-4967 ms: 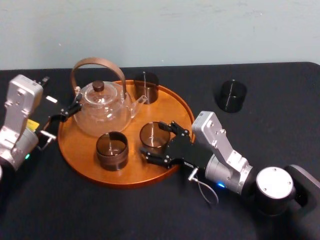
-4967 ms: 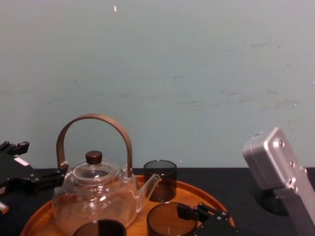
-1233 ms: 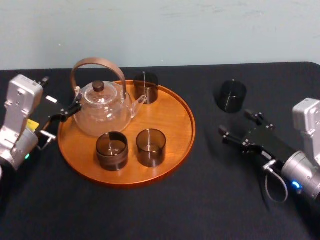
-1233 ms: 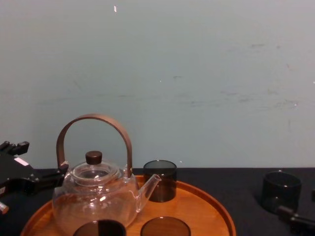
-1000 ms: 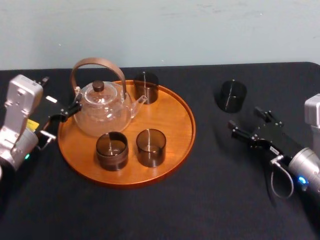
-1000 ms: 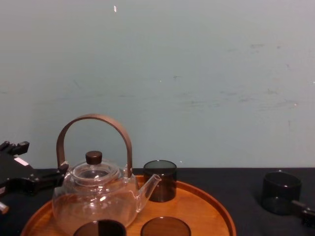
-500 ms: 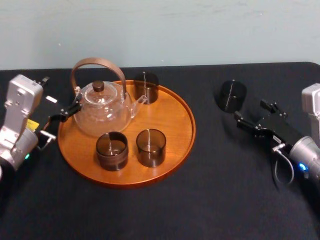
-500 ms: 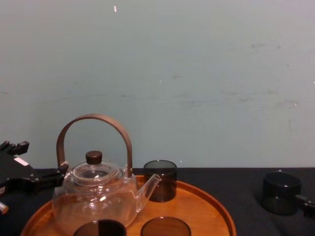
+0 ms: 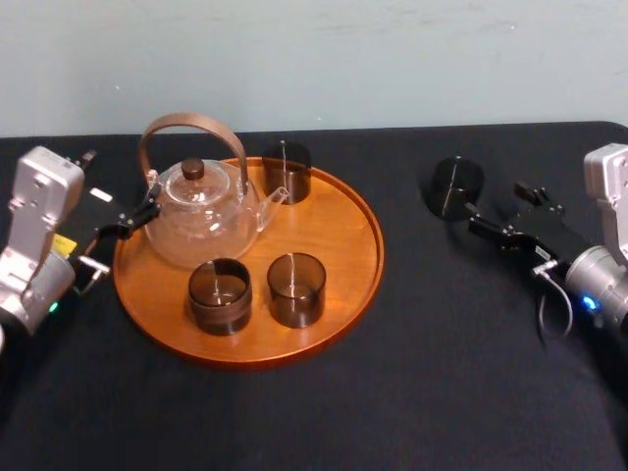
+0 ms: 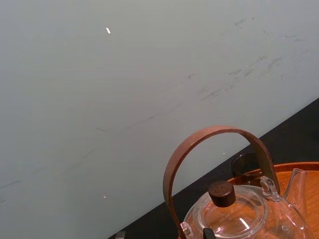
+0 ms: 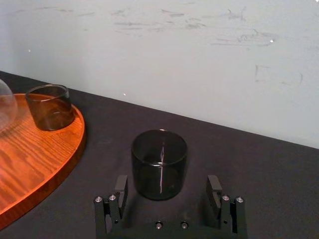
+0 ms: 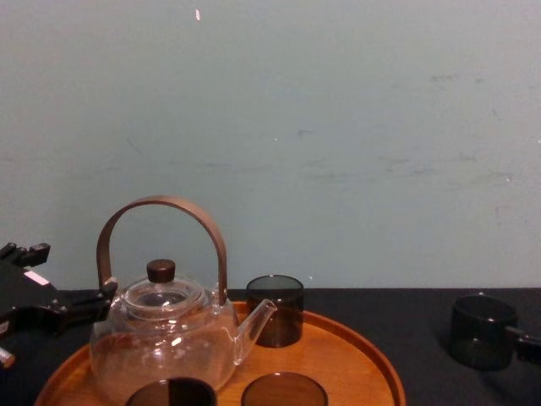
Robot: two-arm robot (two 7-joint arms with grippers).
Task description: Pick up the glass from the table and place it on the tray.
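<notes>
A dark smoked glass [image 9: 457, 187] stands upright on the black table [image 9: 412, 373], to the right of the round wooden tray [image 9: 348, 231]. My right gripper [image 9: 498, 208] is open just in front of it. In the right wrist view the glass [image 11: 159, 164] stands between and slightly beyond the two fingertips [image 11: 121, 186], with gaps on both sides. The chest view shows the glass [image 12: 482, 331] at the far right with one finger [image 12: 526, 344] beside it. My left gripper [image 9: 128, 221] rests open at the tray's left edge, beside the teapot.
On the tray stand a glass teapot [image 9: 201, 211] with a brown arched handle and three smoked glasses: one at the back [image 9: 286, 172] and two at the front [image 9: 220, 294] [image 9: 296, 288]. Bare tray floor lies at the right side. A pale wall closes the far table edge.
My right gripper let go of a glass on the tray, drew back to the right, then moved forward until its open fingers reach the glass on the table. The left arm has not moved.
</notes>
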